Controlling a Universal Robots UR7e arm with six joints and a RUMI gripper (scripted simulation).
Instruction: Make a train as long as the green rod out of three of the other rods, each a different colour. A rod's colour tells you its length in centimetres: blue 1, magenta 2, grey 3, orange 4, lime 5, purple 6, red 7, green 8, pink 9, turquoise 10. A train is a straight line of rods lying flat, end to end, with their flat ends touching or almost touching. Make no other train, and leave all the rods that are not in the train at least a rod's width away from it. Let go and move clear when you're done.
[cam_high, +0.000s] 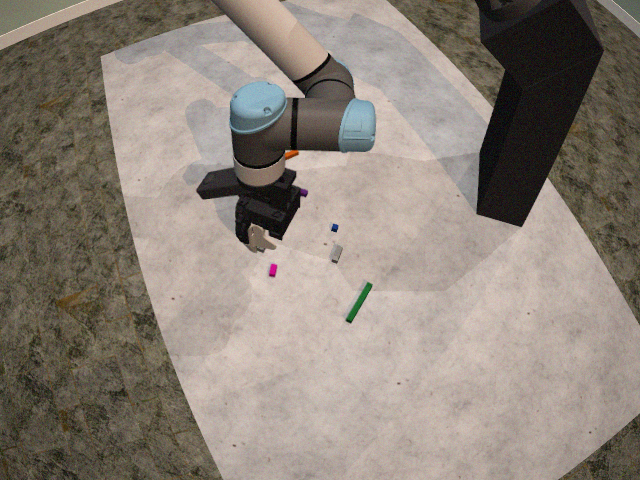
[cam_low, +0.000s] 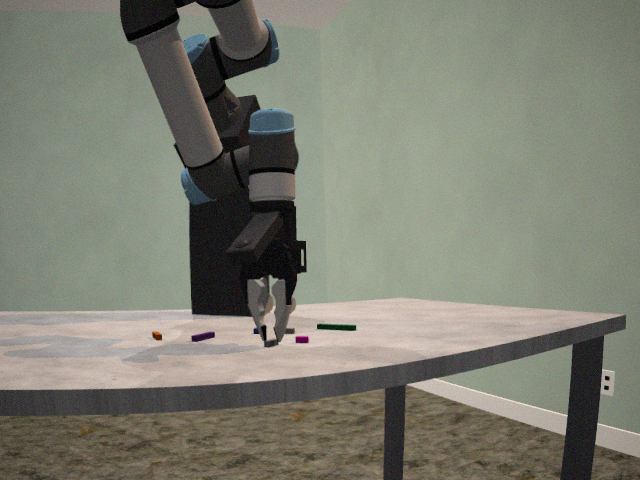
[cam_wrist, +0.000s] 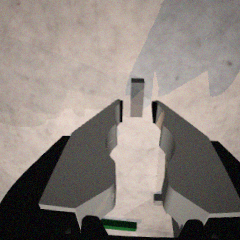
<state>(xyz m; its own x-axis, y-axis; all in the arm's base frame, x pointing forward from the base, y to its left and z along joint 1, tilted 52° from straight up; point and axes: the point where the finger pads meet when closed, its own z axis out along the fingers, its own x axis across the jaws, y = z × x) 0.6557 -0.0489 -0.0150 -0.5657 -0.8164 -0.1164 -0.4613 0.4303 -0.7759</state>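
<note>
My gripper (cam_high: 265, 248) (cam_low: 271, 338) (cam_wrist: 137, 102) points down, its fingers partly open with nothing gripped. A grey rod (cam_high: 261, 250) (cam_low: 270, 343) (cam_wrist: 137, 97) lies on the table at the fingertips, in line with the gap between them. A magenta rod (cam_high: 272, 270) (cam_low: 301, 339) lies close by. A second grey rod (cam_high: 337, 253) (cam_low: 290, 330) lies near a small blue rod (cam_high: 334, 227) (cam_low: 255, 330). The green rod (cam_high: 359, 302) (cam_low: 336, 327) (cam_wrist: 119, 224) lies apart from them. No rods visibly touch end to end.
A purple rod (cam_high: 303, 192) (cam_low: 203, 336) and an orange rod (cam_high: 292, 154) (cam_low: 156, 335) lie on the arm's other side, partly hidden by it in the top view. The dark robot pedestal (cam_high: 522, 139) (cam_low: 217, 258) stands on the table.
</note>
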